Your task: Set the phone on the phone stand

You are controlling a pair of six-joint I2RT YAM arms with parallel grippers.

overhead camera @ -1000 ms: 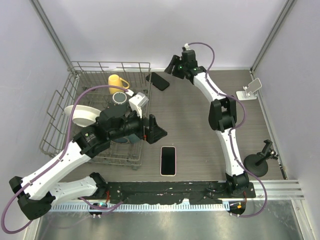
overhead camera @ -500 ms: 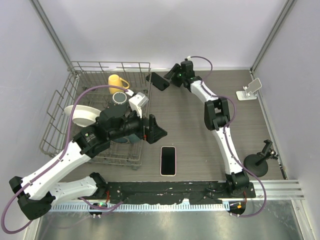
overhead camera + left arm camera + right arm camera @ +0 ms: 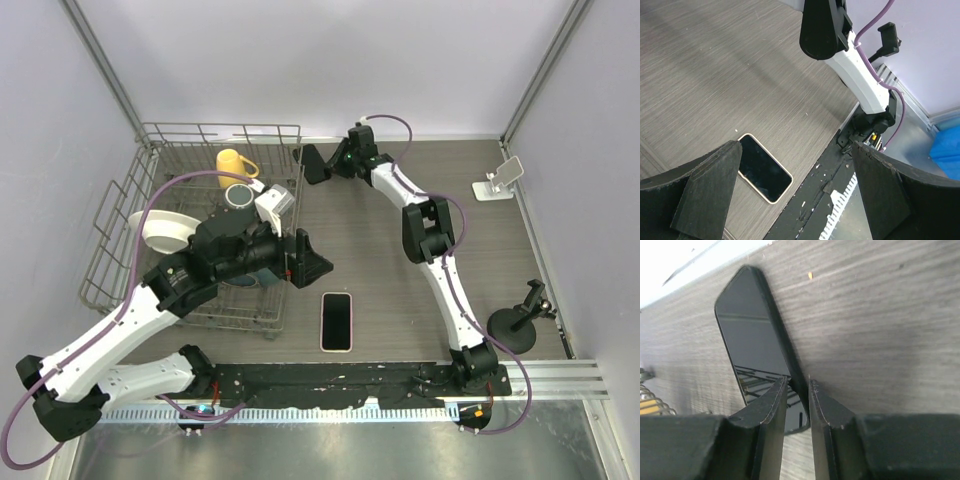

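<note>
Hiding black phone (image 3: 756, 337) end: right gripper (image 3: 798, 382)

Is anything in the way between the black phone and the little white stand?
No. The table between the black phone and the white stand shows bare wood; only the right arm itself reaches over it.

Rack (image 3: 190, 150) left; phone stand (image 3: 498, 180) far right; far phone (image 3: 312, 163) beside rack; near phone (image 3: 337, 321) centre-front.
</note>
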